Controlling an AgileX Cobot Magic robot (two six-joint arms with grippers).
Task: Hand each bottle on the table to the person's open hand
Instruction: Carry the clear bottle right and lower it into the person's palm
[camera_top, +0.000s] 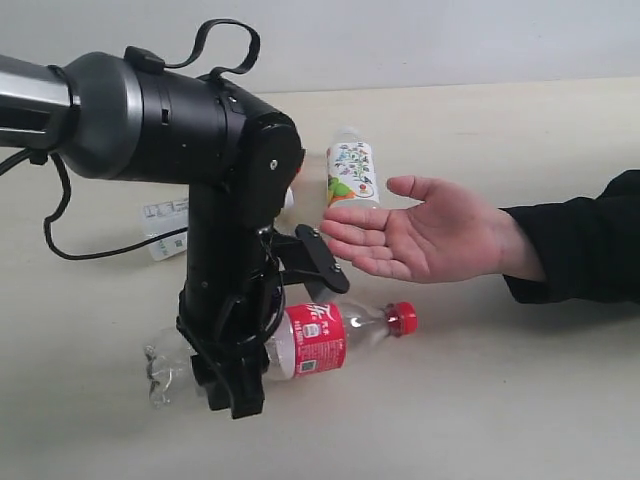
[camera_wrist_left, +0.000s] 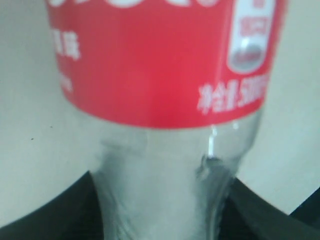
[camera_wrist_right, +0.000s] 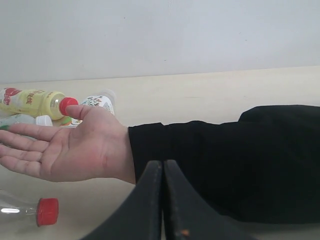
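Fingers (camera_wrist_left: 50, 220) of the left gripper (camera_top: 235, 392) clamp the clear red-labelled bottle (camera_top: 320, 340) just above the table (camera_top: 500, 420), nearer than the open hand (camera_top: 430, 235); right gripper (camera_wrist_right: 163, 165) fingers press together, empty.

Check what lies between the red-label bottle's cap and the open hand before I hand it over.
Nothing but bare table lies between the red-label bottle and the hand. The exterior view shows the gap, and the right wrist view agrees.
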